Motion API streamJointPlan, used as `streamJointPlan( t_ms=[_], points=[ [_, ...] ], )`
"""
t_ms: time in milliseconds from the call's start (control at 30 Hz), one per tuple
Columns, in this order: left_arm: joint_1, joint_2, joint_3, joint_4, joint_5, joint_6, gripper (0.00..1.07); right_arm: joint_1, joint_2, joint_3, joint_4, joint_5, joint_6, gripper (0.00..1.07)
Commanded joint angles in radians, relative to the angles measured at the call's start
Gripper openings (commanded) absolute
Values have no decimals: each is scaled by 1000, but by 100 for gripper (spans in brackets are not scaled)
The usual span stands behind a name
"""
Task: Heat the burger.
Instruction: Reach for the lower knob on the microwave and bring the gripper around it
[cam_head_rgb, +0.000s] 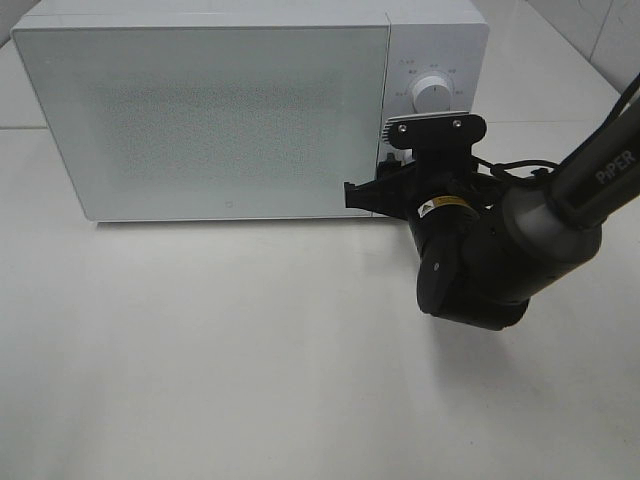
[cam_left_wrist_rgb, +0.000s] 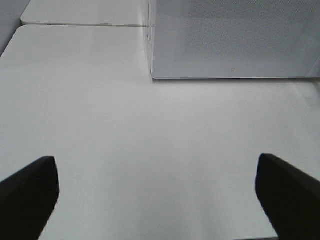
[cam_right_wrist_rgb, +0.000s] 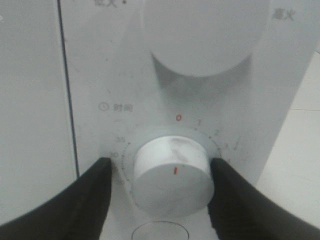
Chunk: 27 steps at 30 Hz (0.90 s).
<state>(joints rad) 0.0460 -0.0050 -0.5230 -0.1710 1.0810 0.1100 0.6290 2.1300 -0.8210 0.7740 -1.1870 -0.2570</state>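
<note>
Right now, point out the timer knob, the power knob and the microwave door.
timer knob (cam_right_wrist_rgb: 172, 177): right wrist view, on its front face.
power knob (cam_head_rgb: 433, 90): exterior high view, on its round face.
microwave door (cam_head_rgb: 200, 120): exterior high view, middle of the frosted panel.

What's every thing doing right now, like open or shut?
Microwave door: shut.
Timer knob: between the right gripper's fingers, gap on one side.
Upper knob: untouched.
Left gripper: open, over the table.
Right gripper: open, straddling the timer knob.
Burger: not in view.

One microwave (cam_head_rgb: 200, 120), two dials (cam_right_wrist_rgb: 172, 175) (cam_right_wrist_rgb: 205, 35), two hands (cam_left_wrist_rgb: 155, 170) (cam_right_wrist_rgb: 161, 167).
</note>
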Motion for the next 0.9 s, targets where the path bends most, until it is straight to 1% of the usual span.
streamJointPlan(
  t_ms=[33, 67, 100, 133, 167, 200, 233, 267, 300, 333, 433, 467, 500, 533, 567, 600, 633, 667, 700, 733, 767, 833, 867, 900],
  points=[
    [3, -23, 3, -4, -5, 0, 100, -11, -8, -22, 2, -143, -15, 42],
    [3, -23, 3, -4, -5, 0, 100, -11, -8, -22, 2, -158, -15, 36],
    [3, -23, 3, -4, -5, 0, 100, -11, -8, -22, 2, -158, -15, 36],
    [3, -23, 3, -4, -5, 0, 100, -11, -8, -22, 2, -180, -15, 24],
    [3, -23, 3, -4, -5, 0, 100, -11, -8, -22, 1, -187, -15, 19],
    [3, -23, 3, -4, -5, 0, 100, -11, -8, -22, 1, -187, -15, 19],
    [3, -23, 3, -4, -5, 0, 100, -11, -8, -22, -2, -203, -12, 10],
    [3, -23, 3, -4, -5, 0, 100, -10, -8, -22, -2, -212, -6, 8],
    [3, -23, 3, -4, -5, 0, 100, -10, -8, -22, -2, -212, -6, 8],
    [3, -23, 3, -4, -5, 0, 100, -9, -11, -22, -11, -214, 22, 3],
    [3, -23, 3, -4, -5, 0, 100, -9, -13, -22, -38, -216, 84, 3],
    [3, -23, 3, -4, -5, 0, 100, -9, -13, -22, -62, -216, 148, 3],
    [3, -23, 3, -4, -5, 0, 100, -9, -13, -22, -62, -216, 148, 3],
    [3, -23, 3, -4, -5, 0, 100, -9, -13, -22, -75, -216, 187, 3],
    [3, -23, 3, -4, -5, 0, 100, -9, -13, -22, -97, -216, 315, 3],
    [3, -23, 3, -4, -5, 0, 100, -9, -13, -22, -97, -216, 315, 3],
    [3, -23, 3, -4, -5, 0, 100, -9, -13, -22, -106, -216, 399, 3],
    [3, -23, 3, -4, -5, 0, 100, -9, -13, -22, -106, -216, 399, 3],
    [3, -23, 3, -4, -5, 0, 100, -9, -13, -22, -121, -216, 571, 3],
    [3, -23, 3, -4, -5, 0, 100, -9, -11, -22, -131, -216, 662, 3],
    [3, -23, 3, -4, -5, 0, 100, -9, -11, -22, -131, -216, 662, 3],
    [3, -23, 3, -4, -5, 0, 100, -10, -11, -22, -137, -215, 966, 3],
    [3, -23, 3, -4, -5, 0, 100, -10, -11, -22, -137, -215, 966, 3],
    [3, -23, 3, -4, -5, 0, 100, -10, -11, -22, -136, -215, 1039, 3]
  ],
)
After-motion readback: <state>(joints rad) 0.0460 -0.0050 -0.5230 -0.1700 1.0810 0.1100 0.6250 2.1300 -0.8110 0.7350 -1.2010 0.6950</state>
